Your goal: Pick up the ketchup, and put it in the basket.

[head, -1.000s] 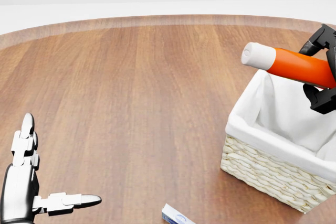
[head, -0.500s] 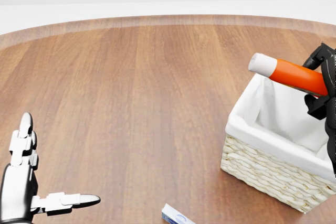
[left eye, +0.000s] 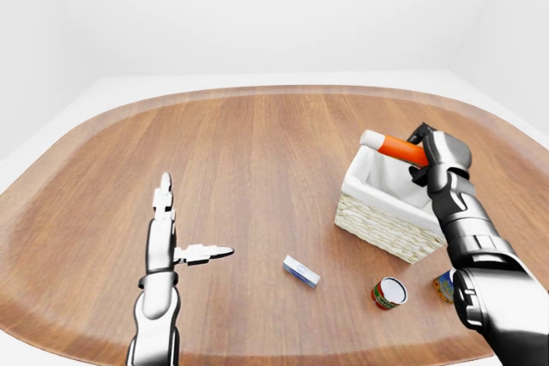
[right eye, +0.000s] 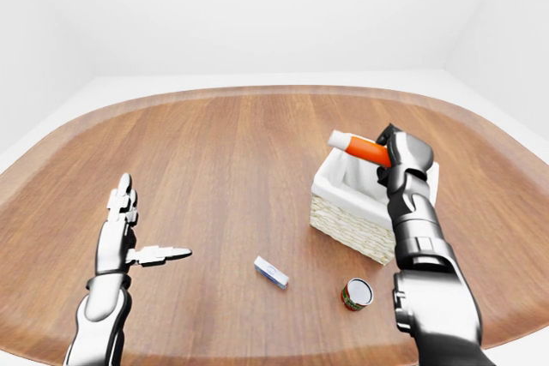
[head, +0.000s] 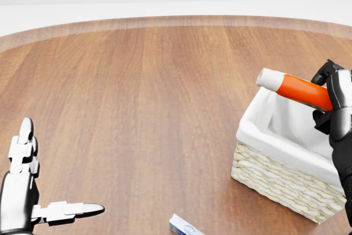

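The ketchup (head: pixel 294 88) is an orange bottle with a white cap pointing left. My right hand (head: pixel 331 100) is shut on its right end and holds it over the basket's (head: pixel 278 177) white-lined opening, tilted, with the cap above the basket's left rim. The wicker basket stands at the right of the wooden table; it also shows in the left-eye view (left eye: pixel 377 225). My left hand (head: pixel 33 191) is open and empty at the bottom left of the head view, fingers spread.
A small blue-and-white box (left eye: pixel 301 271) lies on the table left of the basket's near side. A red can (left eye: pixel 389 292) stands upright below the basket in the left-eye view, with another small item (left eye: pixel 444 284) partly hidden behind my right arm.
My right hand has lowered the ketchup and turned it slightly, bringing it closer over the basket. The left hand has barely moved.
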Robot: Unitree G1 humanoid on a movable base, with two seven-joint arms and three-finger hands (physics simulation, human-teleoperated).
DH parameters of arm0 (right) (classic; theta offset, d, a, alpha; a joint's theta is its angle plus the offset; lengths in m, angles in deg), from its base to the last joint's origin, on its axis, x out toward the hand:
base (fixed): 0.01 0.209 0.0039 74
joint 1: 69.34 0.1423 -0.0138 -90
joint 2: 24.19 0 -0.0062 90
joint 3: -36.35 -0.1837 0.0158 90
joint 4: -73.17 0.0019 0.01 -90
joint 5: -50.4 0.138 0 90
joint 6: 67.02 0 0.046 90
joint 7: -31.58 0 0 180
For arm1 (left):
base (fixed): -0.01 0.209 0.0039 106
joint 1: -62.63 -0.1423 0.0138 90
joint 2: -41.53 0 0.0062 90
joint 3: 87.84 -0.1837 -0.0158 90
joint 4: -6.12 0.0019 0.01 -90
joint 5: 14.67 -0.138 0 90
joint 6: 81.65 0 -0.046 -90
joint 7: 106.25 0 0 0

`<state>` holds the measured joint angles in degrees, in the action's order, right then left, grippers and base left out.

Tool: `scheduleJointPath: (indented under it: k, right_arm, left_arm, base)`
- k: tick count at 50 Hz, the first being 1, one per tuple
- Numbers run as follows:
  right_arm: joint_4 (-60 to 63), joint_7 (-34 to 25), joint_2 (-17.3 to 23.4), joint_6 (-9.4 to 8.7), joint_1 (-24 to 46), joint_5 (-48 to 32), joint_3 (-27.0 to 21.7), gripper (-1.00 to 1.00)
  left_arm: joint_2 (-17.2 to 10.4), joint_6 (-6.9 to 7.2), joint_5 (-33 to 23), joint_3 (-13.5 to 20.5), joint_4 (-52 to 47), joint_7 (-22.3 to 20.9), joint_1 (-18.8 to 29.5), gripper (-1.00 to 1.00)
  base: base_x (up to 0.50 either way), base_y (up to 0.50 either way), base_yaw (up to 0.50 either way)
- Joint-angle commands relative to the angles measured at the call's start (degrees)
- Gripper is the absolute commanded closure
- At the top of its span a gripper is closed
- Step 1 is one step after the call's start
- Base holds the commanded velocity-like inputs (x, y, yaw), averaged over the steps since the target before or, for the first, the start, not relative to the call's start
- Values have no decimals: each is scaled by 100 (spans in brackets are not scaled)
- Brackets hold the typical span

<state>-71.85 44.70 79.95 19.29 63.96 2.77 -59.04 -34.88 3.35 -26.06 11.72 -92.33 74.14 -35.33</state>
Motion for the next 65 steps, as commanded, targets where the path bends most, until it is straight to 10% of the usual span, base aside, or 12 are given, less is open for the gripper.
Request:
scheduleJointPath:
  k: [1, 65]
  right_arm:
    - [-295, 276, -9, 128, 110, -71, 16, 100]
    - [-1543, 886, -121, 491, 388, 113, 255, 100]
  left_arm:
    - [0, 0, -11, -7, 26, 10, 7, -100]
    - [12, 0, -53, -45, 25, 22, -27, -100]
  base:
    - [0, 0, 0]
    - [0, 0, 0]
